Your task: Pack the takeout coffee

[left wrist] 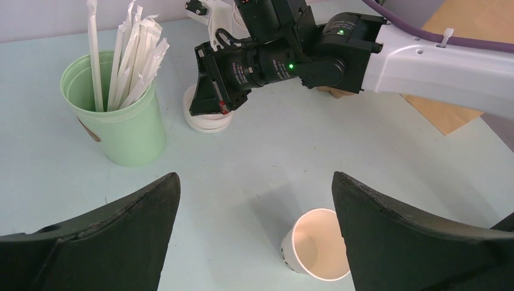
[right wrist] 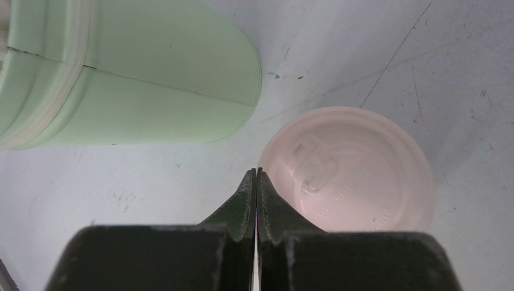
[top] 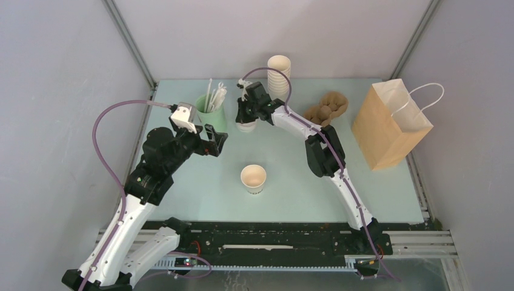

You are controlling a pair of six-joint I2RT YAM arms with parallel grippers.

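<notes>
While the right gripper point(right wrist: 257, 174) sits shut at nine o'clock of the lid point(right wrist: 357, 163), visibly holding nothing, it should open astride the rim; left gripper point(left wrist: 256, 179) wide.

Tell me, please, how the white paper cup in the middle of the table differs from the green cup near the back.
The white cup is pale paper with dark print low on its side; the green cup is mint green. The green cup holds wrapped straws; the white cup shows nothing inside. The white cup stands alone; the green cup stands beside the lids. Both are upright and uncovered.
</notes>
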